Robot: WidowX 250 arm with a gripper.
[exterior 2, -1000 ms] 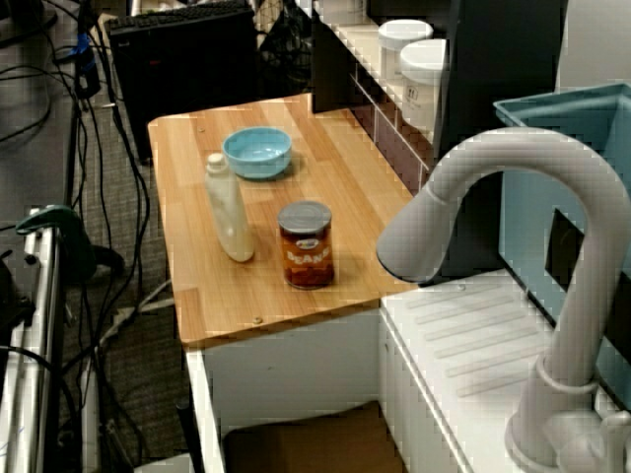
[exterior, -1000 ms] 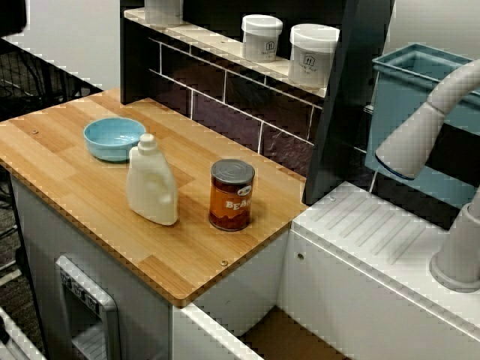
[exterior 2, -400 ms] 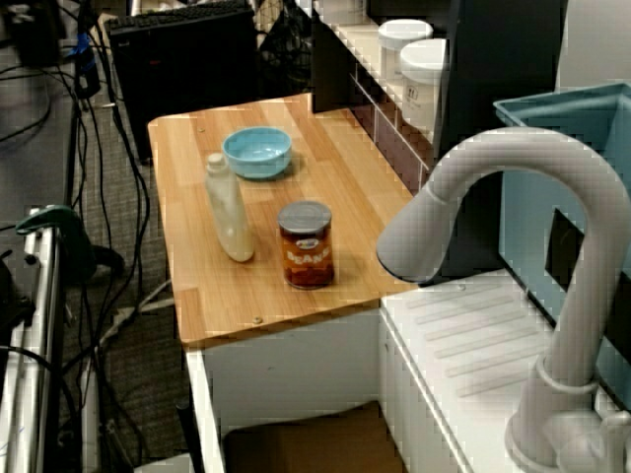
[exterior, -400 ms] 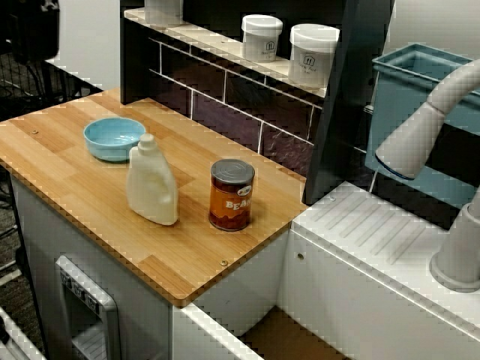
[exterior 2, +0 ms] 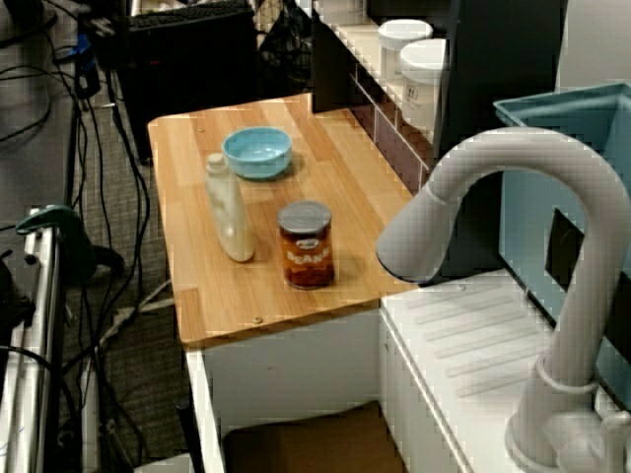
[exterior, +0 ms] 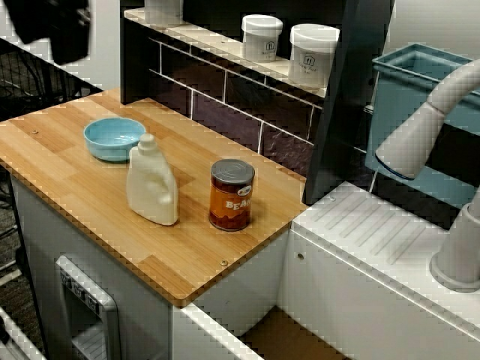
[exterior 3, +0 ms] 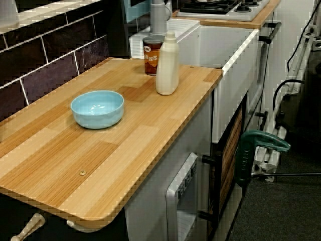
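The gripper (exterior: 52, 30), seemingly the dark blur at upper left (I cannot tell the jaws' state), hangs nearest the blue bowl (exterior: 114, 139); a low sweep could topple the white bottle (exterior: 152, 182).

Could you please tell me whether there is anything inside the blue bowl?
No, in the view from the counter's end the blue bowl shows only its bare inside as it stands on the wooden counter.

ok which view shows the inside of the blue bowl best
The low view from the far end: the blue bowl is nearest there, its empty inside plain. The view from the side and the view from above show it whole but smaller.
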